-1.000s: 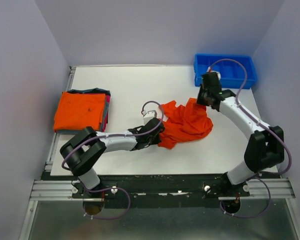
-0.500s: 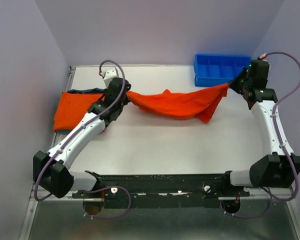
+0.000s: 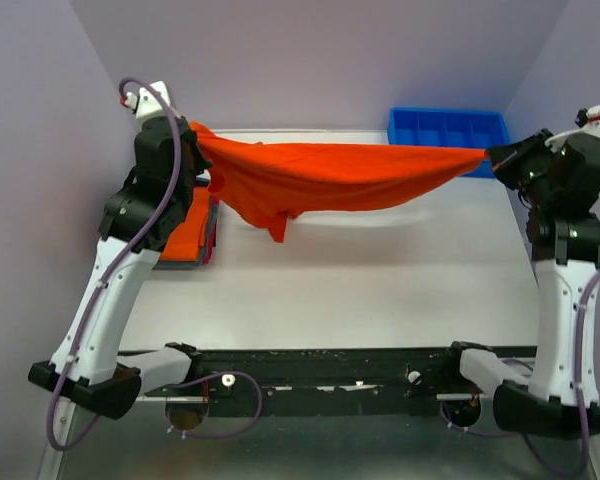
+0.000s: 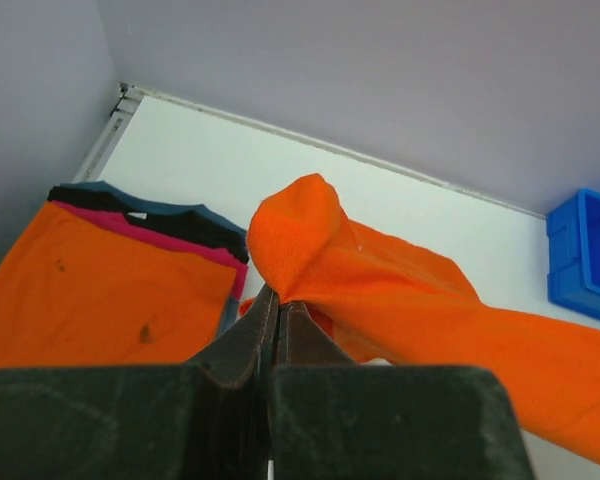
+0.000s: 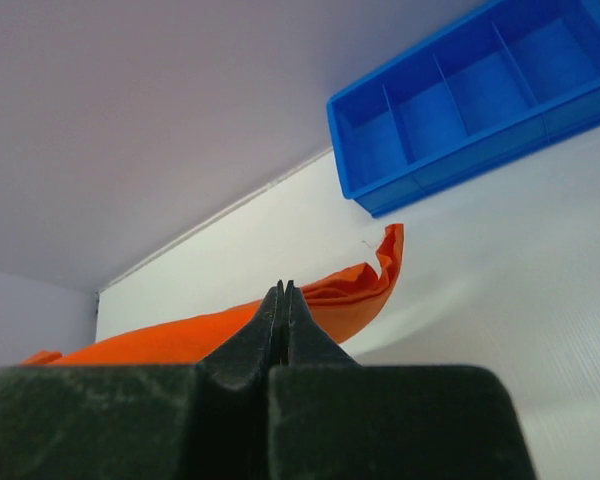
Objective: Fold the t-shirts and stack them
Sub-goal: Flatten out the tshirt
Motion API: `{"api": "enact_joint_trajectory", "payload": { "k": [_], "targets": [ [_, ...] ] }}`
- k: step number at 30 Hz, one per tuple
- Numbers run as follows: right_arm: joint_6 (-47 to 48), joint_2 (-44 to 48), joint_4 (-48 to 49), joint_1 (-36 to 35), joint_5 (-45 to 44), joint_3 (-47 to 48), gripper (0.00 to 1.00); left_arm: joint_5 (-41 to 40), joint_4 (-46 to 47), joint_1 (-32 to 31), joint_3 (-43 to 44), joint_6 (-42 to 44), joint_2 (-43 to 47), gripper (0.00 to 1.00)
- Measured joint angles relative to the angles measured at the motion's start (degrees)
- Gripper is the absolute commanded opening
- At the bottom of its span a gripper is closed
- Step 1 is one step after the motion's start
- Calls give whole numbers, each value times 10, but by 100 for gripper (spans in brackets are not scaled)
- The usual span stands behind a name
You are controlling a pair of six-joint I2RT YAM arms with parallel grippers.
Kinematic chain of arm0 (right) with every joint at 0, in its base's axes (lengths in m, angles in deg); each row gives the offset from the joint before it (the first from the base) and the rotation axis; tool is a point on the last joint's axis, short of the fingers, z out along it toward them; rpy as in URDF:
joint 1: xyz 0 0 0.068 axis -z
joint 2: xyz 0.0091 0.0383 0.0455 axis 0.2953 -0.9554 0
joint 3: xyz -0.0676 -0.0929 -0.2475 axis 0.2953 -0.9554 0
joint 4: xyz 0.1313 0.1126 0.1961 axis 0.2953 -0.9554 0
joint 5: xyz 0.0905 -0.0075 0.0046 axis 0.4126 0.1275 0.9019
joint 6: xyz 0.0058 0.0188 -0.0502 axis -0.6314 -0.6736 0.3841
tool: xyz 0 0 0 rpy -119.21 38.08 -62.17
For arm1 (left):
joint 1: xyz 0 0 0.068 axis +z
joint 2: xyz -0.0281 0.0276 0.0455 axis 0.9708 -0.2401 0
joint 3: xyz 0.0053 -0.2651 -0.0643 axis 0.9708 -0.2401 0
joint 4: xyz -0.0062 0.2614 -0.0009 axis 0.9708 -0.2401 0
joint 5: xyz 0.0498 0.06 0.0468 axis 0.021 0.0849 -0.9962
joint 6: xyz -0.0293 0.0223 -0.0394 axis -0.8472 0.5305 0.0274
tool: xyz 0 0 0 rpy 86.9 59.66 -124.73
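Orange t-shirt (image 3: 330,178) taut between both jaws

A white worktop (image 3: 380,290) fills the middle of the top view. Three plain, pale lavender-grey walls close it in: the back wall (image 3: 320,60) across the upper frame, and the left wall (image 3: 40,120) and right wall (image 3: 585,40) slanting in at the sides. A silvery metal rail (image 4: 102,145) borders its left edge, a black bar (image 3: 330,362) runs along its near edge above a dull grey sheet (image 3: 330,440) at the bottom of the frame, and the light is soft and even.
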Motion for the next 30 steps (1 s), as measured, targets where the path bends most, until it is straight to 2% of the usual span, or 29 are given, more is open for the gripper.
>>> {"api": "enact_joint_trajectory", "payload": {
  "k": [5, 8, 11, 14, 16, 20, 21, 22, 23, 24, 25, 26, 28, 30],
  "targets": [
    [8, 165, -6, 0, 2, -69, 1, 14, -39, 0, -25, 20, 105, 0],
    [9, 231, -12, 0, -5, -78, 1, 19, -55, 0, 17, 30, 124, 0],
    [11, 238, -22, 0, -19, -62, 1, 19, -67, 0, 91, 42, 104, 0],
    [14, 174, -41, 0, -28, -24, 1, 19, -59, 0, 166, 53, 46, 0],
    [14, 96, -35, 0, -31, 3, 1, 18, -40, 1, 190, 55, 0, 0],
    [8, -53, -5, 0, -34, -9, 1, 19, 23, 3, 151, 47, -106, 0],
    [5, -94, 1, 0, -33, -13, 5, 19, 38, 5, 135, 43, -145, 0],
    [2, -137, 5, 0, -33, -13, 14, 20, 48, 6, 125, 40, -178, 0],
    [-1, -172, 10, 0, -33, -12, 36, 21, 56, 8, 117, 37, -219, 2],
    [-5, -213, 8, 0, -33, -2, 73, 23, 61, 9, 116, 34, -260, 16],
    [-5, -260, 9, 0, -32, 15, 88, 26, 67, 12, 118, 32, -298, 64],
    [-10, -297, 10, 0, -31, 31, 88, 34, 70, 14, 128, 32, -345, 99],
    [-10, -348, 10, 0, -28, 57, 84, 46, 68, 17, 157, 32, -409, 99],
    [-10, -363, 10, 0, -24, 63, 79, 59, 42, 19, 248, 30, -491, 99]
  ]
}}
